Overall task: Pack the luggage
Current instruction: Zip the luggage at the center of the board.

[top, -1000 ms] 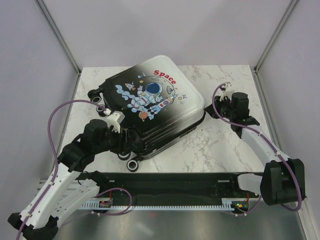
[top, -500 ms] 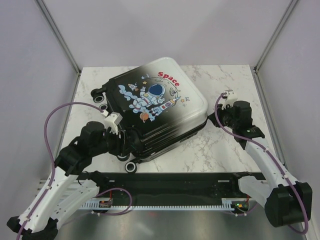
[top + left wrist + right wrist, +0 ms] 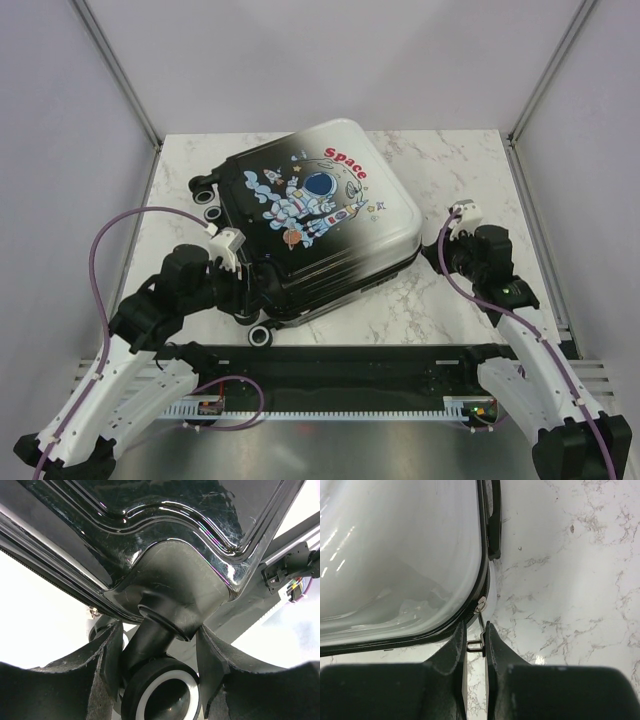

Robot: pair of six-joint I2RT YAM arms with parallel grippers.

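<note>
The luggage [image 3: 315,220], black-to-white with an astronaut and red "Space" print, lies flat on the marble table [image 3: 460,160] with its print up and its lid down. My left gripper [image 3: 245,285] is at its near-left corner. In the left wrist view the fingers [image 3: 107,655] stand on either side of a black caster wheel [image 3: 162,695] and its stem, closed against them. My right gripper [image 3: 433,252] is at the luggage's right corner. In the right wrist view it [image 3: 475,636] is shut on the metal zip pull [image 3: 476,644] at the white shell's [image 3: 395,555] edge.
Other black wheels show at the luggage's left end [image 3: 207,190] and near corner [image 3: 262,335]. A black rail [image 3: 350,365] runs along the table's near edge. Grey walls and metal posts [image 3: 115,70] close in the table on three sides.
The right gripper has moved towards the near edge along the luggage's right side with the zip pull. The luggage has turned and shifted a little right. The left gripper stays on the wheel.
</note>
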